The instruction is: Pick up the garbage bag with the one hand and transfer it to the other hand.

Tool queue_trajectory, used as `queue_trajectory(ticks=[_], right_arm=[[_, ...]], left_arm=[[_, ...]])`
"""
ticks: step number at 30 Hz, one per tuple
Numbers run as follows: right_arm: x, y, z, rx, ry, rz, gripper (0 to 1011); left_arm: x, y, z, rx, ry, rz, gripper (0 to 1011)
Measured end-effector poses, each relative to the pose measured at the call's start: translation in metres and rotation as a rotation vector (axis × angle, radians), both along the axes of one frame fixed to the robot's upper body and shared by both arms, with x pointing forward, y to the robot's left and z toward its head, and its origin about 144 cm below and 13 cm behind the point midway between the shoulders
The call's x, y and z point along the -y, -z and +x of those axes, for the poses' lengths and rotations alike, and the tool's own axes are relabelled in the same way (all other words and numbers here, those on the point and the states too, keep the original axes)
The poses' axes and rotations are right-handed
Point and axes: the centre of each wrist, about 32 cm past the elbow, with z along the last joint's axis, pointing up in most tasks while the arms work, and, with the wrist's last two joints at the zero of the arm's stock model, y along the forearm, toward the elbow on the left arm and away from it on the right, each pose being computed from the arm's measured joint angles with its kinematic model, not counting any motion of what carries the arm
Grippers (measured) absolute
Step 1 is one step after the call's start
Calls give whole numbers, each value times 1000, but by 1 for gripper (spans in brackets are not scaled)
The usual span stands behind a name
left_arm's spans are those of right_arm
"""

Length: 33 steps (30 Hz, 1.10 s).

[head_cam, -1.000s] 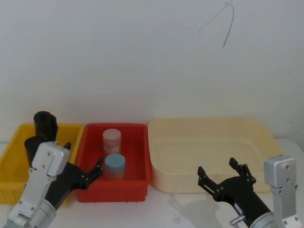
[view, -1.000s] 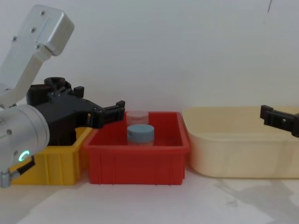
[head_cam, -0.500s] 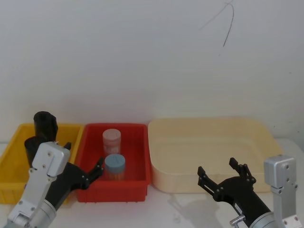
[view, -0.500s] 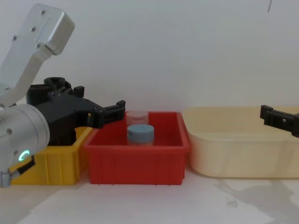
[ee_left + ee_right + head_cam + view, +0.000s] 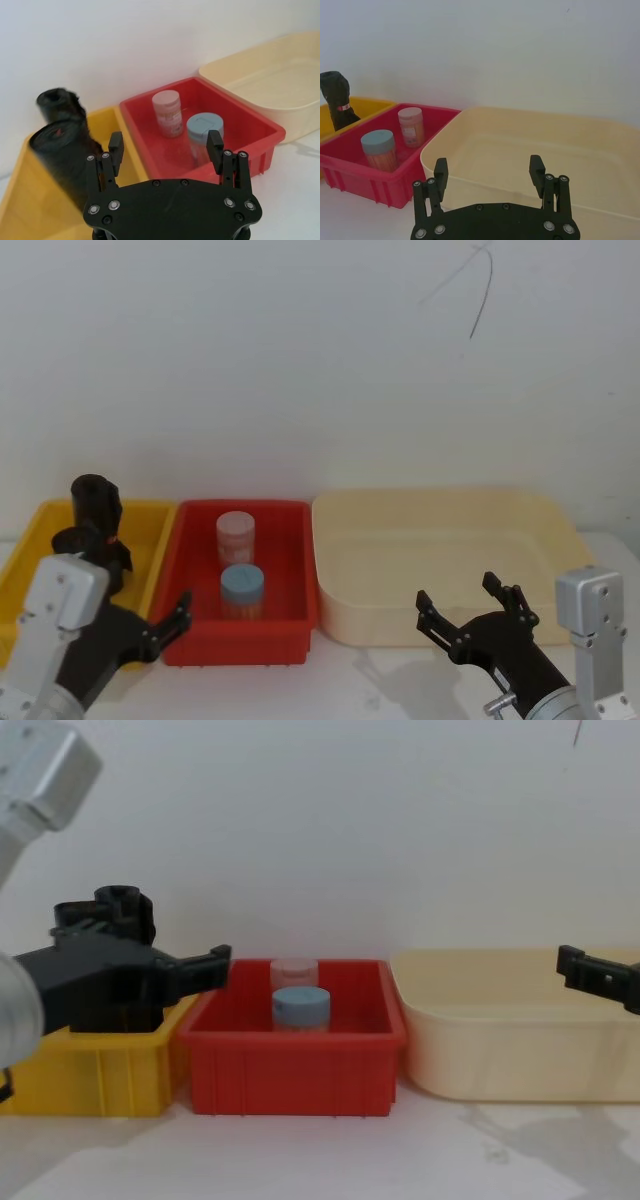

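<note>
Head view: L gripper [image 5: 148, 580] fingers open at red bin [image 5: 240, 648] front-left corner; R gripper [image 5: 456, 592] fingers open before cream tub [image 5: 375, 628].

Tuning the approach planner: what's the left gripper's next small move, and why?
Probably shift the left gripper to the robot's left and forward until its open jaws straddle the garbage bag, the nearer roll in the yellow bin; they now face the red bin. Right gripper sits open before the cream tub.

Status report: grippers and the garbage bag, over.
Left gripper open, in front of the yellow bin. Right gripper open, before the cream tub. Garbage bag upright in yellow bin, ungrasped. Red-marked roll close behind it.
</note>
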Motion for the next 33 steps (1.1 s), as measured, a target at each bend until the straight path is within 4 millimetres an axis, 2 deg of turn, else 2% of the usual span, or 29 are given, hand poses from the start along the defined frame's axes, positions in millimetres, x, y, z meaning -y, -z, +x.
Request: queue_trajectory(ticks=[7, 15, 24, 33], right_arm=[[0, 0, 0, 0, 0, 0, 1000], [0, 0, 0, 0, 0, 0, 1000], [0, 0, 0, 0, 0, 0, 1000], [0, 0, 0, 0, 0, 0, 1000]], left_arm=[[-16, -1, -16, -42, -34, -55, 1001], [-31, -2, -20, -73, -72, -111, 1001], [-50, -2, -14, -109, -118, -152, 1001], [-60, -4, 0, -126, -133, -153, 1001]])
